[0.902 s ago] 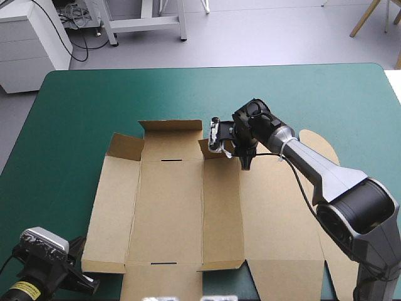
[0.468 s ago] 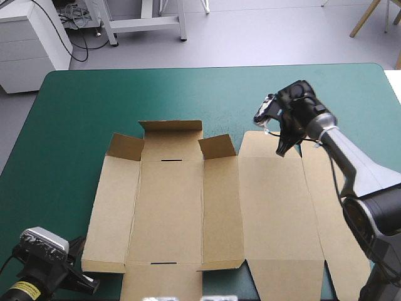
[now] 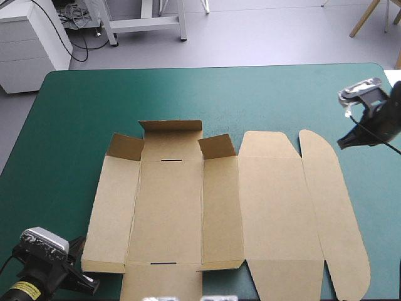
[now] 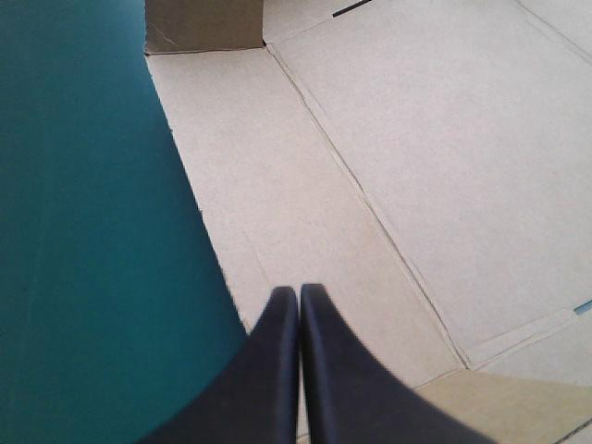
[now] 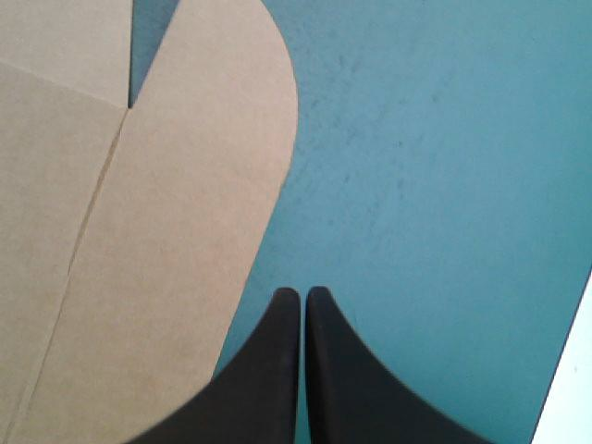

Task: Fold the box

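Both pinched together: left gripper at box 7 o'clock corner, arm cut off; right gripper over bare teal-green cover, 2 o'clock.

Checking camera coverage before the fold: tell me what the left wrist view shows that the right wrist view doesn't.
Left wrist only: the left gripper, shut, over the outer panel of the box, with a raised corner flap and a slot ahead. Right wrist only: the right gripper, shut, over the teal-green cover beside the rounded flap. Both: the box lying flat on that cover.
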Motion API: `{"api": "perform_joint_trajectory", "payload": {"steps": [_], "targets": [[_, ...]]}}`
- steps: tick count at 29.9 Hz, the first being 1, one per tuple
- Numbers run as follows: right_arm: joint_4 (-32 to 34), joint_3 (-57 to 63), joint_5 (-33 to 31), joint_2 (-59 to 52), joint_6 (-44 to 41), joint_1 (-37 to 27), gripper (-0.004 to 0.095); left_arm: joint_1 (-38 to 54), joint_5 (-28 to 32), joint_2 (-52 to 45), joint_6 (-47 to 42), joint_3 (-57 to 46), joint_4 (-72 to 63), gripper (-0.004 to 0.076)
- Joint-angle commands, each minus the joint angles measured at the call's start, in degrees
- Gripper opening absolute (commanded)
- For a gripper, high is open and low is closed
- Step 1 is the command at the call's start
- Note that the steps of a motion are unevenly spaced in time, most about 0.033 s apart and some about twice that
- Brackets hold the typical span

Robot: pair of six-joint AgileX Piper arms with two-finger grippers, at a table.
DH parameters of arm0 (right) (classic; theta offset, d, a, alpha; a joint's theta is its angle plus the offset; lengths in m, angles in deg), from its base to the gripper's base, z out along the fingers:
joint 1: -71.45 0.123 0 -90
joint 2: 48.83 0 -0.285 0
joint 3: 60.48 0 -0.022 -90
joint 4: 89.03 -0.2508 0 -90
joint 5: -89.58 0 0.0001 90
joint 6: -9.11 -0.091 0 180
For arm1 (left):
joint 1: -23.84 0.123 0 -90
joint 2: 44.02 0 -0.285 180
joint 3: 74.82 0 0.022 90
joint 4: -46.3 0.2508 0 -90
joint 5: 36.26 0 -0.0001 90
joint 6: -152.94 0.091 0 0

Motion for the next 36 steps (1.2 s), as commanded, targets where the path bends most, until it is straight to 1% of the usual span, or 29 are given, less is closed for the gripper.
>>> {"api": "perform_joint_trajectory", "payload": {"steps": [1, 4, 6, 10, 23, 29, 36], "targets": [[-4.09, 4.92, 3.43, -8.68, -0.06, -5.16, -0.0012, 0.03, 3.68, 0.60, -0.28, 1.40, -0.93, -0.0010], [-4.70, 10.95, 5.47, -14.58, -3.09, -7.16, -0.0012, 0.03, 3.68, 0.60, -0.28, 1.40, -0.93, -0.0010], [-4.52, 14.99, 5.20, -18.65, -5.84, -7.46, -0.0014, 0.03, 3.68, 0.60, -0.28, 1.40, -0.93, -0.0010], [-7.36, 22.73, 4.69, -26.26, -8.91, -7.46, -0.0014, 0.03, 3.68, 0.60, -0.28, 1.40, -0.93, -0.0010], [-17.25, 44.95, 6.50, -47.46, -11.09, -7.46, -0.0014, 0.03, 3.68, 0.60, -0.28, 1.40, -0.93, -0.0010], [-21.12, 50.32, 10.08, -55.59, -11.80, -7.46, -0.0014, 0.03, 3.68, 0.60, -0.53, 1.40, -1.15, -0.0010], [-21.49, 51.96, 10.58, -57.92, -11.70, -7.46, -0.0014, 0.03, 3.57, 0.60, -0.69, 1.40, -1.00, -0.0010]]}}
